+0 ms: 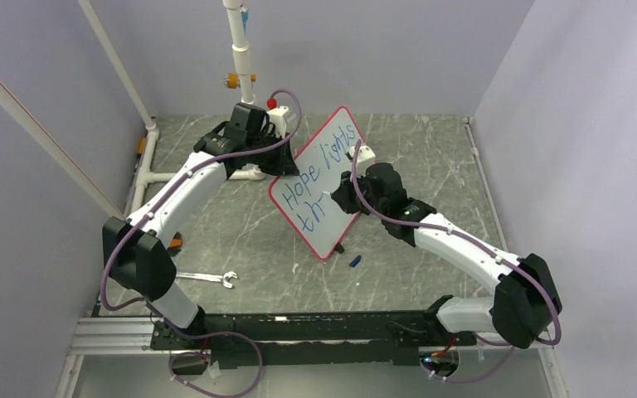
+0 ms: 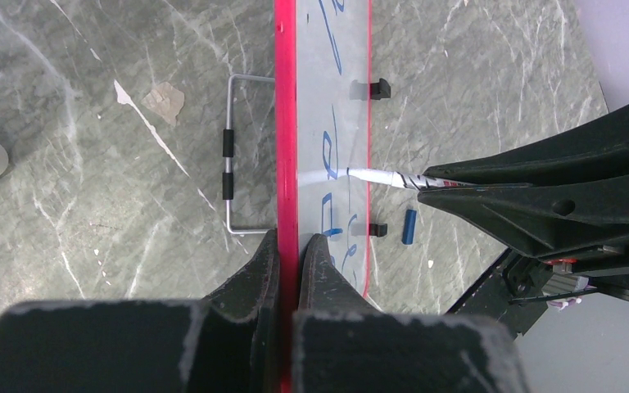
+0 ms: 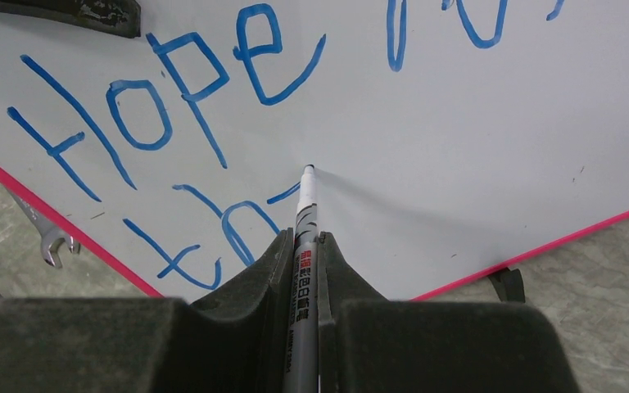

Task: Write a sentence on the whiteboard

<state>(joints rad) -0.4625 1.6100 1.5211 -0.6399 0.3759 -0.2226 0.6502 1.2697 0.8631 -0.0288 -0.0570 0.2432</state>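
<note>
Obstacles, clock bearings from the whiteboard (image 1: 325, 234), top view: left gripper (image 2: 289, 250) clamped on its edge, 10 o'clock; right gripper (image 3: 303, 246) holding a marker (image 3: 305, 201) to its face, 3 o'clock; white post (image 1: 241, 58), 11 o'clock; wrench (image 1: 209, 278), 8 o'clock; blue cap (image 1: 355, 260), 6 o'clock, near. Open floor (image 1: 431, 149): 1 to 2 o'clock, and 5 o'clock between right arm (image 1: 464, 245) and near rail (image 1: 315, 319).

You have pale lavender walls (image 1: 398, 50) on the left, top and right of the frame. Your table (image 1: 440, 149) is grey and marble-veined, with a white pipe (image 1: 239, 46) upright at upper centre.
</note>
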